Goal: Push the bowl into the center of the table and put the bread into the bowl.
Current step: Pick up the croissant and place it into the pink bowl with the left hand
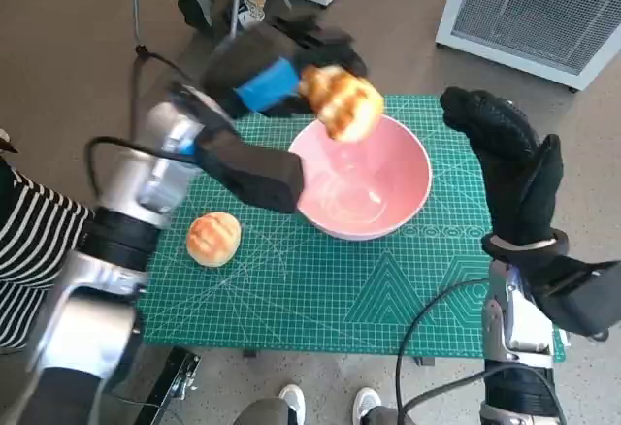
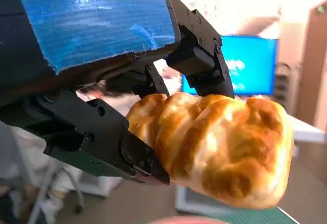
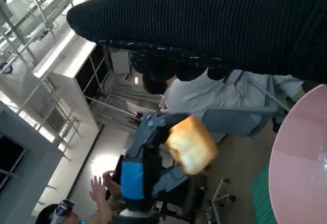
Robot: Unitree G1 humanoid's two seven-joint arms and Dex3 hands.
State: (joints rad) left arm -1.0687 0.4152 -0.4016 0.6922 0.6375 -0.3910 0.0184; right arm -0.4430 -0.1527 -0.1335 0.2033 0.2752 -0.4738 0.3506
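A green cutting mat (image 1: 388, 294) covers the small table on grey floor. On it sit one round bun (image 1: 213, 239) and one pink bowl (image 1: 412, 168). The right hand (image 1: 509, 168) hovers beside the bowl, fingers apart, holding nothing. The left hand (image 1: 267, 81) grips a second bread (image 1: 342, 103) above the bowl's far rim. Beyond stand two white vented units (image 1: 543, 8).

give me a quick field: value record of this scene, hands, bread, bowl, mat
left hand: holds a bread piece in its fingers, above the bowl's far rim
right hand: open, holds nothing, raised right of the bowl
bowl: pink, nothing inside, on the mat
bun: on the mat, left of the bowl, untouched
mat: green cutting mat covering the table
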